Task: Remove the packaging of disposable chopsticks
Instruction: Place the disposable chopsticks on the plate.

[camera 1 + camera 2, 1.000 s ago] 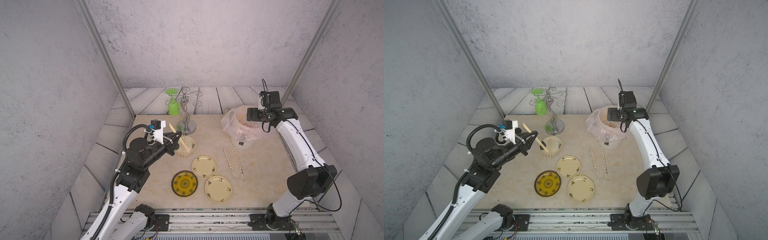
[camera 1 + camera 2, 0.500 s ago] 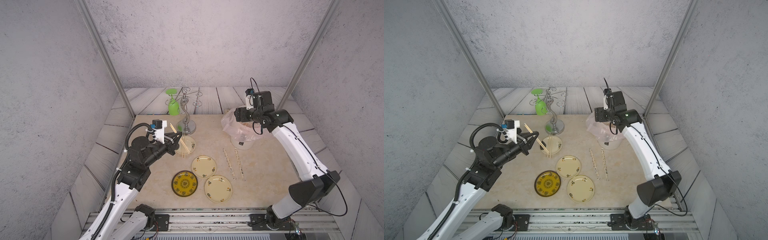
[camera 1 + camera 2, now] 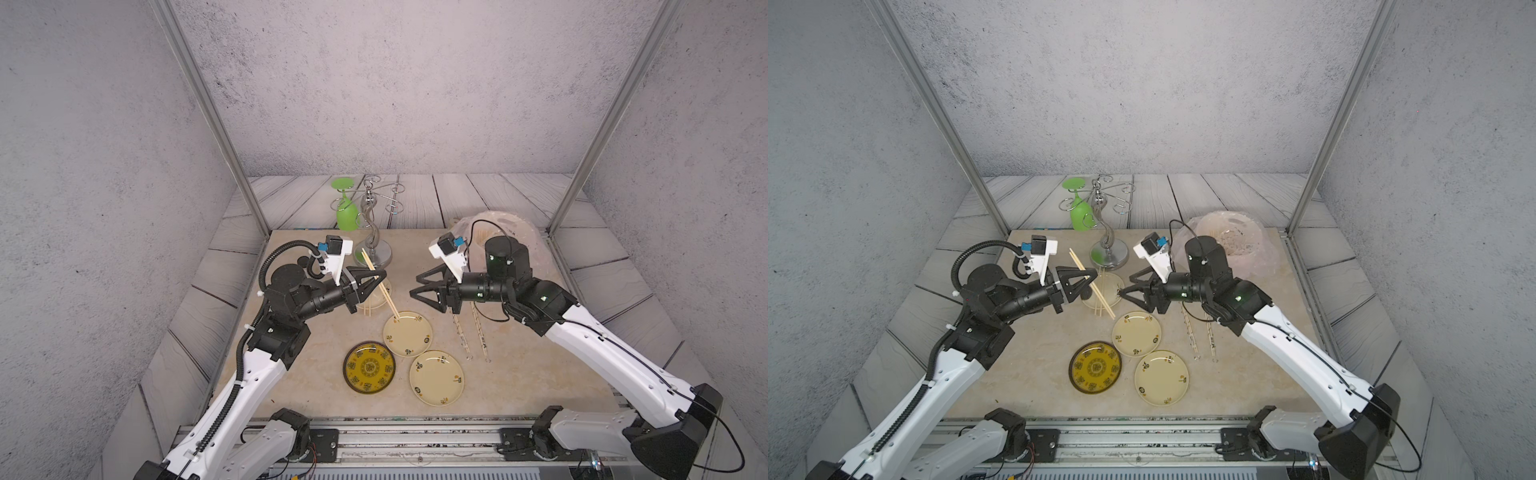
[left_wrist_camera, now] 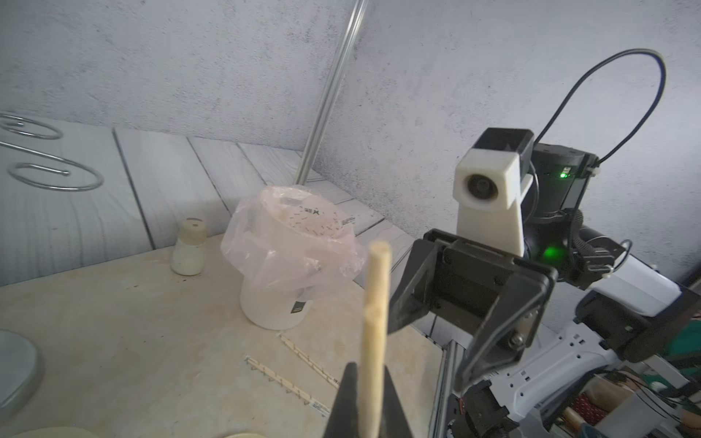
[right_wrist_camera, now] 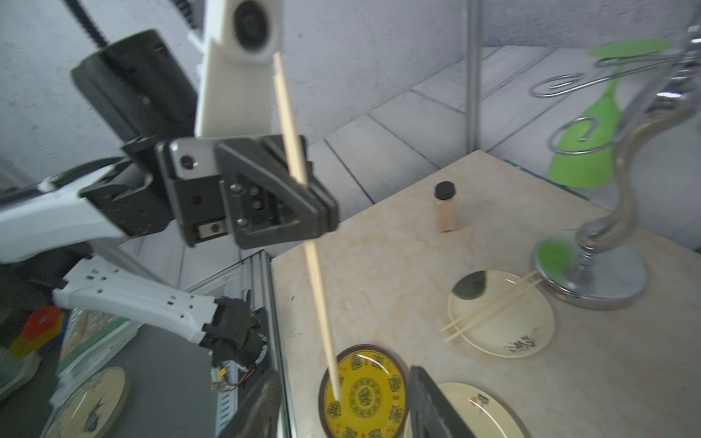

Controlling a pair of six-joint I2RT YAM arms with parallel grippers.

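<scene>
Centre frame: left gripper (image 3: 381, 275) clamps bare chopsticks (image 3: 390, 305); right gripper (image 3: 415, 285) opposite, jaws apart, empty; 2 packaging sleeves (image 3: 462, 337) below it, print unreadable.

Air above mid-tabletop (image 3: 519, 382): narrow gap seen between left gripper (image 3: 383, 275) and right gripper (image 3: 414, 286), bounded by slanted held chopsticks (image 3: 390, 303). Far edge blocked by wine-glass rack (image 3: 372, 251); far right corner by bagged bin (image 3: 1237, 241). Front centre taken by yellow plate (image 3: 369, 368) and cream plates (image 3: 411, 337). Surface right of plates, toward front edge, found bare.
</scene>
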